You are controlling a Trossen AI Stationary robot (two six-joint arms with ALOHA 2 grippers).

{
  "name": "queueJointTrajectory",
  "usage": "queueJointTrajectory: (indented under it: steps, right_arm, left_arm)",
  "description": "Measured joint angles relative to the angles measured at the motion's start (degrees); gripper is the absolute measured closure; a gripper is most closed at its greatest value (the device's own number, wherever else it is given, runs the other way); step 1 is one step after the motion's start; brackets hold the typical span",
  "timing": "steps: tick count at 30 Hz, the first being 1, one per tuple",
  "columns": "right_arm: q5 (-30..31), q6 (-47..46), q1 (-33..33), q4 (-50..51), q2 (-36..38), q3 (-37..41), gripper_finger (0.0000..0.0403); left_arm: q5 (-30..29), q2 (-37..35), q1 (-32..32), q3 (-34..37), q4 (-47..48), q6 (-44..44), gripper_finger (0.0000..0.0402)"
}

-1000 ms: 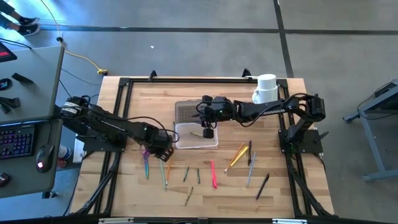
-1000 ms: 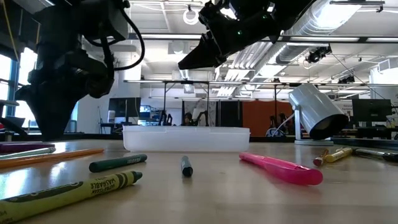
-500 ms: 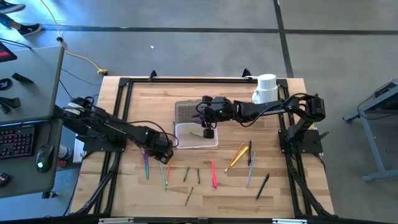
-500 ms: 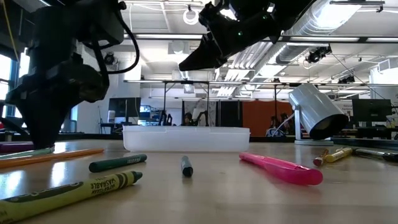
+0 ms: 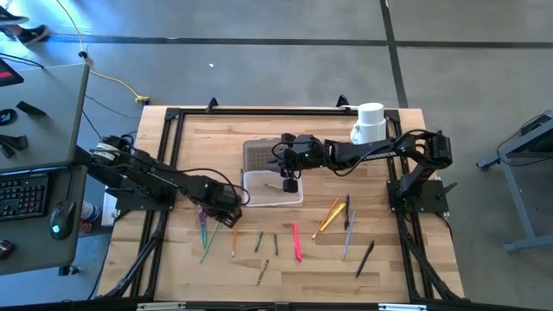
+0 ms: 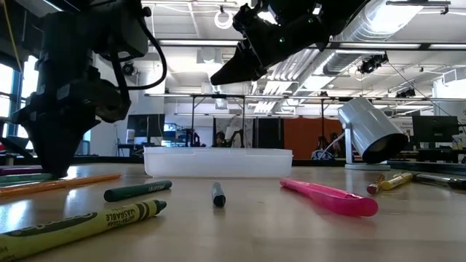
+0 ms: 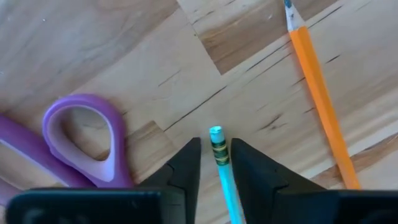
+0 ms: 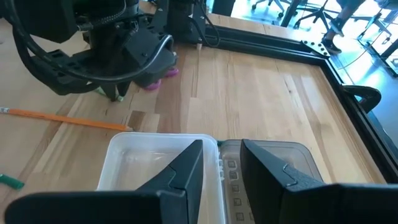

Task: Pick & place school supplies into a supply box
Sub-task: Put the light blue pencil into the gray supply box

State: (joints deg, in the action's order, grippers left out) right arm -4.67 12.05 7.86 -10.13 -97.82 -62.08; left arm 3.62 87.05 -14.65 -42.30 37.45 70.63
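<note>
1. Left gripper (image 7: 214,163) is down at the table, to the left of the supply box (image 5: 273,187), with its 2 fingers (image 7: 184,163) closed in on a teal pencil (image 7: 219,152) from both sides.
2. The pencil's capped end pokes out just past the fingertips; in the high view the pencil (image 5: 208,244) trails away from the gripper at a slant, its far end on the wood.
3. Just beside that grip lie the purple-handled scissors (image 7: 87,140) on 1 side and an orange pencil (image 7: 319,93) on the other, both flat on the table.
4. Right gripper (image 8: 221,163) hangs above the open box, fingers apart, nothing between them; below it sit the clear tray (image 8: 149,163) and the dotted grey lid (image 8: 281,163).
5. A small pale item (image 5: 273,185) lies inside the tray; what it is I cannot tell.
6. Across the front of the table: a yellow crayon (image 6: 84,223), a green crayon (image 6: 137,191) and a pink pen (image 6: 329,196), all apart from the box.
7. A white lamp (image 5: 370,122) stands at the back right.
</note>
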Motion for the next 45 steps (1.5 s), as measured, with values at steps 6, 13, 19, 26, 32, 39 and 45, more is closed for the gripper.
queueJointTrajectory:
  steps: [6, 13, 19, 26, 32, 39, 45]
  right_arm:
    - [0.0, 0.0, 0.0, 0.0, 0.0, 0.0, 0.0311]
    - [0.0, 0.0, 0.0, 0.0, 0.0, 0.0, 0.0311]
    - [0.0, 0.0, 0.0, 0.0, 0.0, 0.0, 0.0311]
    - [0.0, 0.0, 0.0, 0.1, 0.0, 0.0, 0.0311]
    - [0.0, 0.0, 0.0, 0.1, 0.0, 0.0, 0.0311]
    - [0.0, -1.2, 0.0, 0.1, 0.0, 0.0, 0.0311]
    - [0.0, -1.5, 0.0, 0.9, 0.0, 0.0, 0.0311]
  left_arm:
    - [-2.9, 0.0, -0.1, 0.1, 0.3, -1.9, 0.0356]
    - [-9.0, 0.1, 0.0, -0.1, -4.9, -9.4, 0.0378]
    - [-10.3, 0.4, 0.0, -2.3, -6.1, -14.7, 0.0355]
    - [-8.5, 0.3, 0.0, -3.6, -5.7, -16.2, 0.0385]
    - [-6.7, -0.2, 0.0, -3.7, -4.3, -20.2, 0.0315]
    - [1.5, -0.3, 0.0, -6.3, 2.4, -20.6, 0.0256]
    - [1.6, -0.3, -0.3, -8.7, 8.8, -19.6, 0.0266]
